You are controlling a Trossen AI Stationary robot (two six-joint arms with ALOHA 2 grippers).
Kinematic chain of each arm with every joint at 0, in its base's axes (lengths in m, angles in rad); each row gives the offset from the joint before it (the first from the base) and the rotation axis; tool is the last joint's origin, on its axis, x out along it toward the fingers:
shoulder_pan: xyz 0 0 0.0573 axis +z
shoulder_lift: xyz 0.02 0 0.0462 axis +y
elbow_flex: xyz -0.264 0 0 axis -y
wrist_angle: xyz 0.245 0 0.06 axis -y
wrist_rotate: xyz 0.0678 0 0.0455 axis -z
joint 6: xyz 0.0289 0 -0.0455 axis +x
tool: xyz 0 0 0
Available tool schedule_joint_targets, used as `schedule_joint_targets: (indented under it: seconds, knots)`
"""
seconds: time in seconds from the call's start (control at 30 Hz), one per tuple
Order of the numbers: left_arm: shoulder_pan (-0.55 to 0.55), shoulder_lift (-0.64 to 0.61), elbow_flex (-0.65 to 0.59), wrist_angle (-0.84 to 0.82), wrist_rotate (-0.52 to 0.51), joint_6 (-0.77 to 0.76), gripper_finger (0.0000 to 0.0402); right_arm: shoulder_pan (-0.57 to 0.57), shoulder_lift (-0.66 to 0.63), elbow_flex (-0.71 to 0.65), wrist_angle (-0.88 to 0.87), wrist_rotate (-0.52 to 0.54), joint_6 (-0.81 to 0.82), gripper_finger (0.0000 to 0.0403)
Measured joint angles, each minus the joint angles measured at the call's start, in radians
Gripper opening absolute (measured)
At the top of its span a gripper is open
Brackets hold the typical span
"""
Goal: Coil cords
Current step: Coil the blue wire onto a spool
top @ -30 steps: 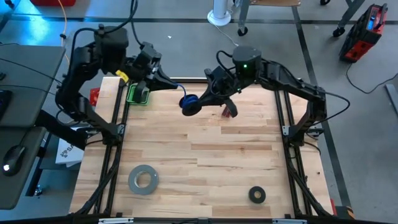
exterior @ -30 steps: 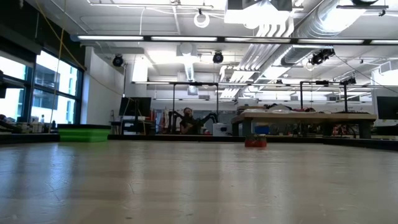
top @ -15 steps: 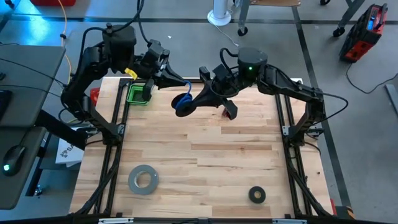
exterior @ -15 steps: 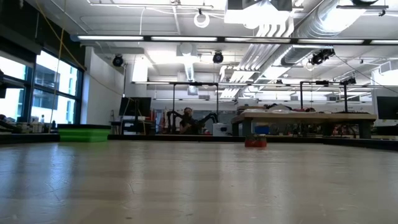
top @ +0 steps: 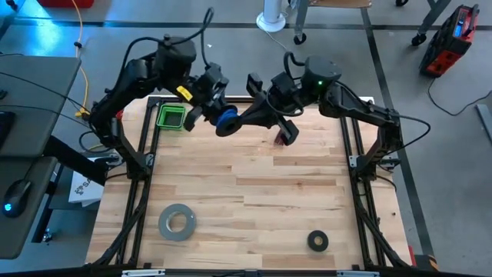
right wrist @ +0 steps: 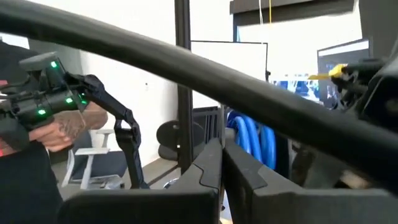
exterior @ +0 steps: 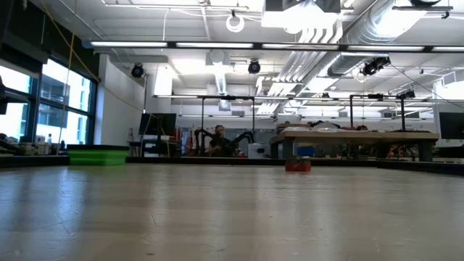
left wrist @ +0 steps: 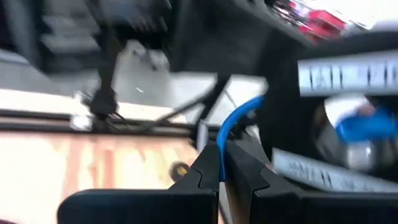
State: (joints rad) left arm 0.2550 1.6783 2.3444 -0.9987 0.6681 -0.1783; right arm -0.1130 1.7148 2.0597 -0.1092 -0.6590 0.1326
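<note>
The blue cable [top: 225, 120] is wound into a small coil held high above the table's far middle, between my two grippers. My left gripper [top: 215, 114] is shut on a strand of it and stands right beside the coil on its left. My right gripper [top: 237, 121] is shut at the coil's right side. In the left wrist view a blue strand [left wrist: 239, 118] curves away from my shut fingers. In the right wrist view several blue loops [right wrist: 250, 138] stand just beyond my fingertips. Neither gripper nor the cable shows in the low view. My left gripper pinches a single blue strand [left wrist: 224, 138] between its two fingertips. The strand curves away from them toward the coil, clear of the table. My right gripper is shut at the coil [right wrist: 239, 134], whose loops hang clear of the table. The fingers [right wrist: 211, 162] hide the place of contact.
A green bin [top: 171, 117] stands at the table's far left corner and a small red thing [top: 282, 138] lies under my right arm. A grey tape roll [top: 177, 221] and a black tape ring [top: 317, 241] lie near the front edge. A person's hand [right wrist: 59, 127] shows beyond the table.
My left gripper has gone toward the table's right, from beside the green bin up to the coil at my right gripper, and has turned on the way. The loose strand between them has shortened. My right gripper with the coil has shifted slightly toward the far left.
</note>
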Motion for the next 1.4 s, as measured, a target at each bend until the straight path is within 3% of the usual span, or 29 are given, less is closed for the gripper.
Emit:
schedule_joint_targets:
  seconds: [0.17, 0.6, 1.4]
  knots:
    - [0.000, -0.024, 0.000, -0.168, 0.044, 0.055, 0.0000, -0.029, -0.006, 0.000, -0.026, -0.003, -0.010, 0.0000]
    - [0.000, -0.124, 0.000, -0.398, -0.137, 0.084, 0.0000, -0.093, -0.008, -0.001, -0.210, 0.083, -0.063, 0.0000]
    - [0.009, -0.148, 0.000, -0.447, -0.281, 0.138, 0.0000, -0.152, -0.023, 0.000, -0.317, 0.132, -0.138, 0.0000]
